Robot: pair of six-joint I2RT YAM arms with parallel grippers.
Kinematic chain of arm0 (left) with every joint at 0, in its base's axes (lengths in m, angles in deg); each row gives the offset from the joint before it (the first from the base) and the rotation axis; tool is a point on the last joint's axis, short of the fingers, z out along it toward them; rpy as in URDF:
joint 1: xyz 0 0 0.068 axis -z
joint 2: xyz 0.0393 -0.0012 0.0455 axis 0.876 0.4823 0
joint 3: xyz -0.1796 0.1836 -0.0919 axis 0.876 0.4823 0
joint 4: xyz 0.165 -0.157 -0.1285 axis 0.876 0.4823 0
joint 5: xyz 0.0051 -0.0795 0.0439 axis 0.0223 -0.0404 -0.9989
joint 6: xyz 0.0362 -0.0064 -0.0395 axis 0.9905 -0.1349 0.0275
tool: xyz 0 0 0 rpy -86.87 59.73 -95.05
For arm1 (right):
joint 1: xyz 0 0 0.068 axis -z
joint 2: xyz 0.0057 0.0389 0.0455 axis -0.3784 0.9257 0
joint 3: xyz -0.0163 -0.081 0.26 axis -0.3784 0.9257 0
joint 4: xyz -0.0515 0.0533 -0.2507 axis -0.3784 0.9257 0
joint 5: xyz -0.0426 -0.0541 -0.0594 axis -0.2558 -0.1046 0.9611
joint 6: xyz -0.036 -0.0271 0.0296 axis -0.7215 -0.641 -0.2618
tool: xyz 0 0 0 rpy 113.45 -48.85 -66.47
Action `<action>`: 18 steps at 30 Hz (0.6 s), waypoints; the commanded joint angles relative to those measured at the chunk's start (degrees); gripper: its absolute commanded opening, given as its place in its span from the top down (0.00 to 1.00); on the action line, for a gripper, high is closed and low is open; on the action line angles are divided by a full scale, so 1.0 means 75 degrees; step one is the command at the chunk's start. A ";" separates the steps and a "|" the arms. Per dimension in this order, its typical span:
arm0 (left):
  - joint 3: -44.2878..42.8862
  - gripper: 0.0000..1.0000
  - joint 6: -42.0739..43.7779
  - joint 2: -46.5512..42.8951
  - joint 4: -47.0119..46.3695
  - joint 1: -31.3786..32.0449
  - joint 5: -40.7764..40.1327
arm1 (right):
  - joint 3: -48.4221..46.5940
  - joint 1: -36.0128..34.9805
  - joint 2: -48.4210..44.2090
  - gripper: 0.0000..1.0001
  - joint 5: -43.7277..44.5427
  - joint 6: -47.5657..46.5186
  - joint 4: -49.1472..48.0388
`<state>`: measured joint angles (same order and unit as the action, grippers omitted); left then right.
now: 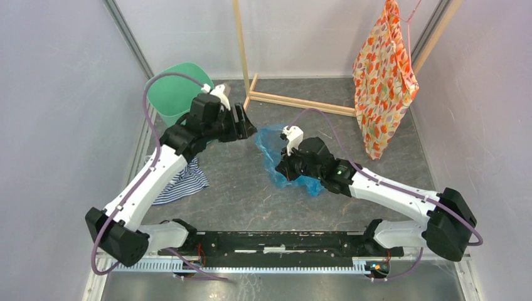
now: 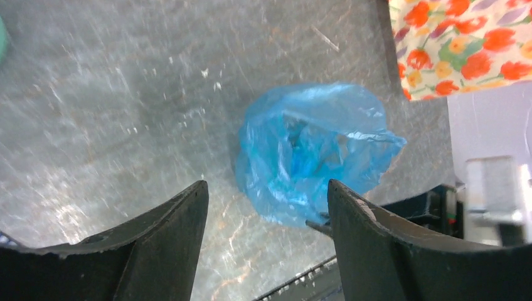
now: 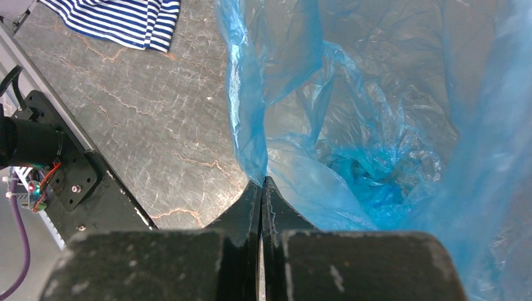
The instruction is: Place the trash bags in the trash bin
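The light-blue trash bag [image 1: 268, 141] lies crumpled on the bench [image 1: 251, 204], apart from the green trash bin [image 1: 172, 88]. Its edge is pinched in the right pincer [image 3: 261, 183]; the left pincer [image 2: 266, 187] stands wide, empty. The film is judged light, limp, slippery: a bunched edge is preferred.

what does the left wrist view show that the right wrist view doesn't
Only left wrist: the floral fabric, the open left gripper, and the bag from outside, bunched on the table. Only right wrist: the striped cloth. Both: the blue bag, the right gripper at its edge and the grey table.
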<state>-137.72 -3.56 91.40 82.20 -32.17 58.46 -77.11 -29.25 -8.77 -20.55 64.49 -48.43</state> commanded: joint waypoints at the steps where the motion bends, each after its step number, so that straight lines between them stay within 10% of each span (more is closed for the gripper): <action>1: 0.0863 0.25 -0.0793 -0.0339 0.0126 0.0002 0.0573 | -0.0058 -0.0190 -0.0060 1.00 0.0376 0.0199 -0.0489; 18: 0.2330 0.35 -0.1839 -0.0357 -0.1924 0.0306 0.1470 | -0.0376 -0.0828 0.0385 1.00 0.0856 0.0306 -0.0345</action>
<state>-120.34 -14.99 89.10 71.56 -30.22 67.31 -77.13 -35.00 -6.02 -16.95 66.31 -50.31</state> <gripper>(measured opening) 0.652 0.006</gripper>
